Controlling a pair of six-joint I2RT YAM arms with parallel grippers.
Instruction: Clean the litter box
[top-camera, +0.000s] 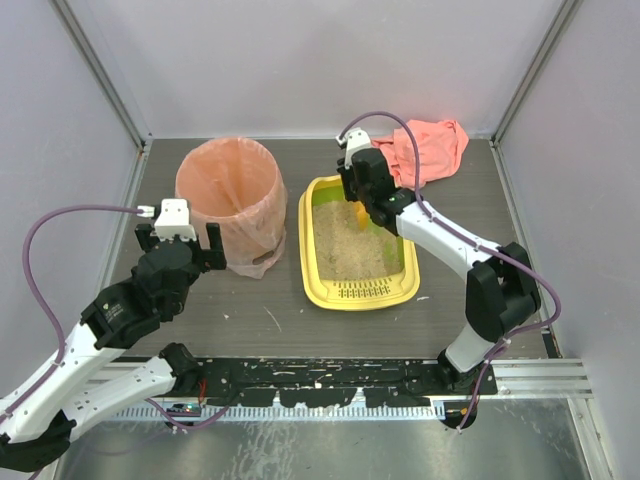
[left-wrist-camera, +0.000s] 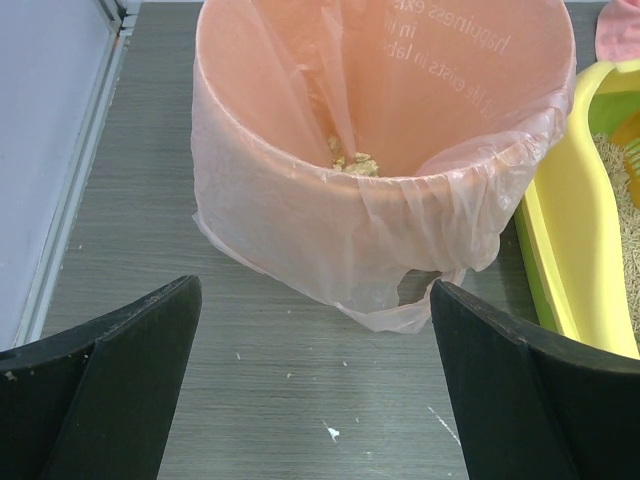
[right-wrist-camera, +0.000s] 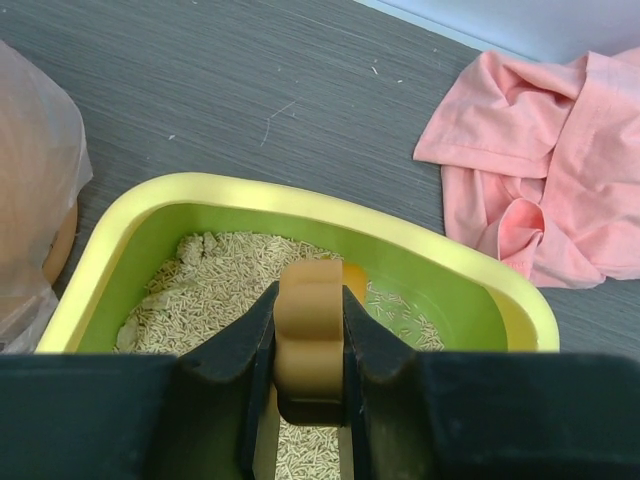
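The left gripper (left-wrist-camera: 320, 395) hangs with jaws wide apart and nothing between them, just short of the pink-bagged bin (top-camera: 245, 228), which holds a few litter clumps. Just right of the bin sits the litter box (top-camera: 362, 293), grate end nearest the arms. Over its far end the right gripper (right-wrist-camera: 308, 312) is clamped on an orange handle (right-wrist-camera: 310, 285), probably a scoop's; its head is hidden. A pink cloth (top-camera: 432, 148) lies far right.
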